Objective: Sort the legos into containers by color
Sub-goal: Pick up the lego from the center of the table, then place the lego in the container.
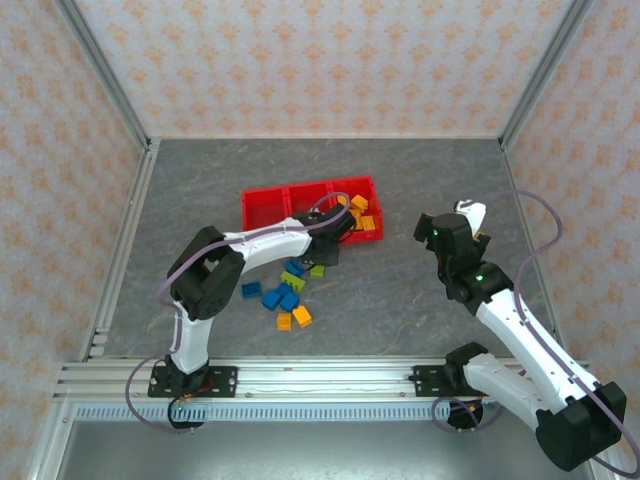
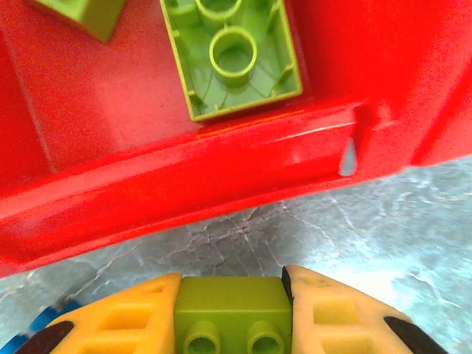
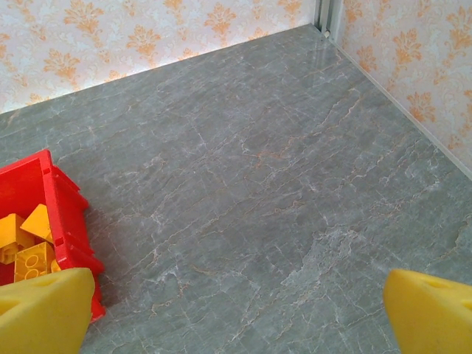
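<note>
Left gripper clamped on lime green plastic brick, short of red plastic tray wall; right gripper apart. Next: clear wall, release.

- red tray: cut by the left edge in the right wrist view; the orange bricks inside are too cropped to count;
- lime brick in the tray: top edge crops it; a second lime piece beside it shows only a corner;
- held lime brick, just outside the tray wall: bottom cut off, clamped in the left gripper;
- blue scrap, further from the tray: mostly behind a finger.
</note>
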Robot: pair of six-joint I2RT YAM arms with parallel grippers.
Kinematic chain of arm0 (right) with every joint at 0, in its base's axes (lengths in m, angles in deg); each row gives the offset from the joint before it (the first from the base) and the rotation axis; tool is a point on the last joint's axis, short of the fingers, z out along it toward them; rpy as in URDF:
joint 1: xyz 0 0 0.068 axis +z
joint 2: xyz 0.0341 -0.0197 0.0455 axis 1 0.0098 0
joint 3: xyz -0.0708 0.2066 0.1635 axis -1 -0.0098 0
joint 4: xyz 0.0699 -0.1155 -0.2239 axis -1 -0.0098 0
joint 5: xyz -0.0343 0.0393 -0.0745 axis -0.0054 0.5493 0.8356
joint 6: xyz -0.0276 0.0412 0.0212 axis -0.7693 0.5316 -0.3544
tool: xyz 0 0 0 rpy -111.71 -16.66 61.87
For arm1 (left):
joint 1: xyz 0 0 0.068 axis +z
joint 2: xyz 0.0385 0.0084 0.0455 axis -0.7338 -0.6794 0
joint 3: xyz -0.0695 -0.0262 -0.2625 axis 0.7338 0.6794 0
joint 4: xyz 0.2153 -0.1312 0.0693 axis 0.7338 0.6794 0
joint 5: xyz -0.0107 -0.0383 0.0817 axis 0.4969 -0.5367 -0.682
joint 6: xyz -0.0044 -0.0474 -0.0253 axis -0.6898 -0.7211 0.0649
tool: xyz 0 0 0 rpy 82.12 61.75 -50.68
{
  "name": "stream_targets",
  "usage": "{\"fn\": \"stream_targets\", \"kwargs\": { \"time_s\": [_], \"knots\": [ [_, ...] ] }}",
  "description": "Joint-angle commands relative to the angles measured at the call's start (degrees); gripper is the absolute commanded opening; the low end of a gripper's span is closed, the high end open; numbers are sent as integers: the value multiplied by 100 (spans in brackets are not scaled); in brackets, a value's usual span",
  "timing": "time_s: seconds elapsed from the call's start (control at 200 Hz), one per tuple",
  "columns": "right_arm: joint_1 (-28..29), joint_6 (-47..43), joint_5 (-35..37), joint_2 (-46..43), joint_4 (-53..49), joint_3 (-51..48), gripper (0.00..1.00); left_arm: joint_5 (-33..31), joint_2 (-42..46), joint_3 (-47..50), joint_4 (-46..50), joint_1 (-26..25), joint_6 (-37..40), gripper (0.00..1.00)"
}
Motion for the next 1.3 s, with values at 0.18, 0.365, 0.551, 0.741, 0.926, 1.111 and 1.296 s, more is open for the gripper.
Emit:
{"fn": "stream_targets", "kwargs": {
  "time_s": [0.18,0.365,0.551,0.741,0.926,1.111,1.296],
  "knots": [
    [-31,-5,24,-82,-88,88,100,-419,360,-1471,592,355,432,22],
    [-30,-44,74,-100,-157,97,100,-543,-427,-2621,969,768,764,23],
    [-31,-90,128,-164,-237,72,100,-674,-1227,-3658,1329,1044,1047,23],
    [-26,-117,191,-214,-264,43,100,-570,-1635,-4000,1323,1282,1220,24],
    [-26,-35,152,-215,-254,27,100,-510,-1886,-4319,1424,1417,1272,41],
    [-30,10,129,-247,-307,25,100,-218,-1628,-4221,1224,1428,1443,72],
    [-25,13,129,-298,-317,17,100,21,-893,-3586,880,1426,1480,83]
  ]
}}
